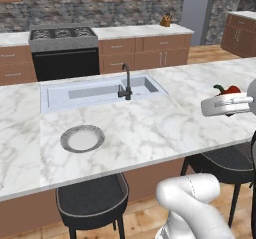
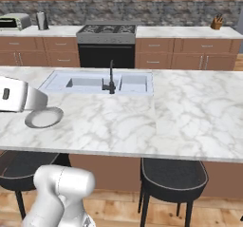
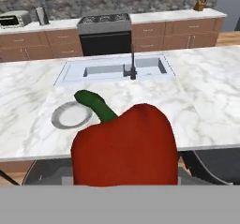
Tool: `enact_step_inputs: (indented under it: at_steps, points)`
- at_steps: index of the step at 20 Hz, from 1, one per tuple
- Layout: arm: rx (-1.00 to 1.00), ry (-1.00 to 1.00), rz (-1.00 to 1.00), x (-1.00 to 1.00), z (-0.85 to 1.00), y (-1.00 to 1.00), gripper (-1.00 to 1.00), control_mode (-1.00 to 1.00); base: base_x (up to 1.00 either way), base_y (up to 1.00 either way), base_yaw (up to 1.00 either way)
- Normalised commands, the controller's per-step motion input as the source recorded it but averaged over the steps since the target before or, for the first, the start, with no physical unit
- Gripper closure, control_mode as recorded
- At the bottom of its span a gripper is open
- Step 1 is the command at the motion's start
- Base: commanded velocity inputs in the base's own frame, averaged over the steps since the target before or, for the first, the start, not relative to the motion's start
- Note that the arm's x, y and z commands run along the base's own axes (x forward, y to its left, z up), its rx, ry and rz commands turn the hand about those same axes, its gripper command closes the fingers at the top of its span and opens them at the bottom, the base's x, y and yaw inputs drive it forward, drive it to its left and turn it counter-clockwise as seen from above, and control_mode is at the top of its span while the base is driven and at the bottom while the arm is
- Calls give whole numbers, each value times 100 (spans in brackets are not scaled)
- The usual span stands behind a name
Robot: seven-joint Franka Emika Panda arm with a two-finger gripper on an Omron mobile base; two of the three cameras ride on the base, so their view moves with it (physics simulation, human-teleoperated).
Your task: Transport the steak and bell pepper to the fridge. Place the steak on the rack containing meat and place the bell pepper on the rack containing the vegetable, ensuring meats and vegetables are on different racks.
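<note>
Presently we find the gripper [image 1: 231, 104] closed on the bell pepper [image 3: 125, 145], held above the marble island counter [image 1: 150, 128]. We judge the fridge lies elsewhere; a jolt in transit could loosen the glossy fruit, or it could reach the wrong rack.

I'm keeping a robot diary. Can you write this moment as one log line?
gripper: shut on pepper | pepper: lifted above island counter | plate: on counter, bare

The glossy red bell pepper [image 3: 125, 145] has a green stem; the marble surface [image 1: 150, 128] is white with grey veins.
</note>
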Motion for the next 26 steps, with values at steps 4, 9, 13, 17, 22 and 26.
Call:
enact_step_inputs:
  at_steps: [4,9,13,17,22,26]
  points:
    - [0,0,0,0,0,0,100,100,7,-42,-61]
    - [0,0,0,0,0,0,100,100,0,-4,-98]
    - [0,0,0,0,0,0,100,100,0,-1,-99]
    - [0,0,0,0,0,0,100,100,18,-73,-71]
    - [0,0,0,0,0,0,100,100,74,-100,-29]
    - [0,0,0,0,0,0,100,100,100,-100,-13]
